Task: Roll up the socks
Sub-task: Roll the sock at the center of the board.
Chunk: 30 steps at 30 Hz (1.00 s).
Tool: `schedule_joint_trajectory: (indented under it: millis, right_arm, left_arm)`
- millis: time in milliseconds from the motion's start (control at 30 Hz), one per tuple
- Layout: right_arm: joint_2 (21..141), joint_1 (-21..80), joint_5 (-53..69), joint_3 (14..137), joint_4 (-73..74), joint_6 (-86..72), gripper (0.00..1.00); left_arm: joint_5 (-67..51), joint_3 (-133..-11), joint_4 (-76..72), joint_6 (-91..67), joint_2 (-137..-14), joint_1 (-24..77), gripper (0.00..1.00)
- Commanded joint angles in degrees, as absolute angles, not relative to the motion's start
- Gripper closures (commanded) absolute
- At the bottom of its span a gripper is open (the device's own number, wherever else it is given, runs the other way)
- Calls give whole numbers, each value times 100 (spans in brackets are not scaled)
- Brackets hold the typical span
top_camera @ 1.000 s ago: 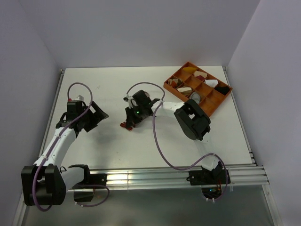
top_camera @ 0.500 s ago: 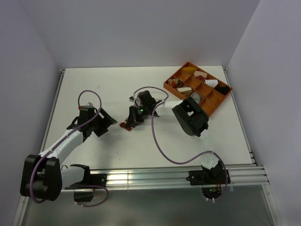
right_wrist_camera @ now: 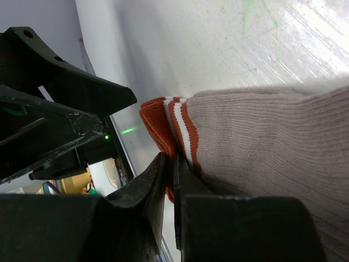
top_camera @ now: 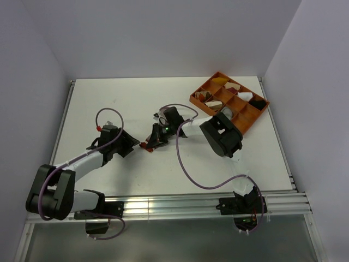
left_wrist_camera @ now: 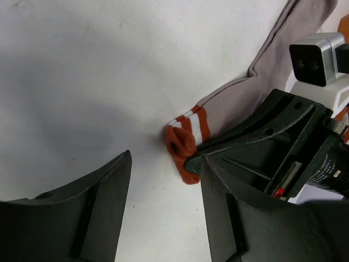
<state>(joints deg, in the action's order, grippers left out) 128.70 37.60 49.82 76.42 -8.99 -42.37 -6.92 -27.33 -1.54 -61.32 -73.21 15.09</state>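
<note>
The right end effector (right_wrist_camera: 169, 161) is pressed together on the sock (right_wrist_camera: 262, 136), pinching its red cuff at the edge, just beside the red and white stripes. From that grip the pinkish-tan knit body runs back along and under the right end effector and lies on the table (left_wrist_camera: 82, 65). In the left wrist view its far part bends and stretches away past the right wrist camera. Part of the sock is hidden beneath the right end effector, so how much of it is lifted off the table cannot be told.

The left end effector (top_camera: 131, 144) faces the right one, low over the table, with its fingers (left_wrist_camera: 92, 218) spread and nothing between them but bare table. The cuff sits just ahead of that gap, nearer the finger on the right of the left wrist view, and its lower tip comes very close to that fingertip. Whether they touch cannot be told. In the top view the two end effectors are almost tip to tip, with the red cuff between them.

An orange divided tray (top_camera: 205, 85) with small cloth bundles stands well apart from both end effectors, on the far side of the right arm.
</note>
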Motion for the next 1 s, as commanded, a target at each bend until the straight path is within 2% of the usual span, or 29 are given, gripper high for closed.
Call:
schedule_joint_trajectory:
  millis: [0,133,367,733,900,967]
  right_arm:
    - [13043,3700,4913,7515,-1054,-4315,100]
    - [13061,3691,4931,7506,-1108,-4351,100]
    - [13060,3691,4931,7497,-1125,-4324,100]
    - [13122,3683,4922,7541,-1028,-4254,100]
    - [13113,3683,4896,7585,-984,-4210,100]
    - [13131,3683,4896,7594,-967,-4201,100]
  left_arm:
    - [-396,-2804,-834,-6240,-7505,1722,42]
    - [-334,-2891,-1002,-6249,-7926,1863,43]
    - [-185,-3067,-1081,-6223,-8341,2004,54]
    - [-141,-3270,-941,-6100,-8508,2065,55]
    - [-158,-3331,-853,-6073,-8631,2074,59]
    - [-167,-3375,-818,-6065,-8666,2074,66]
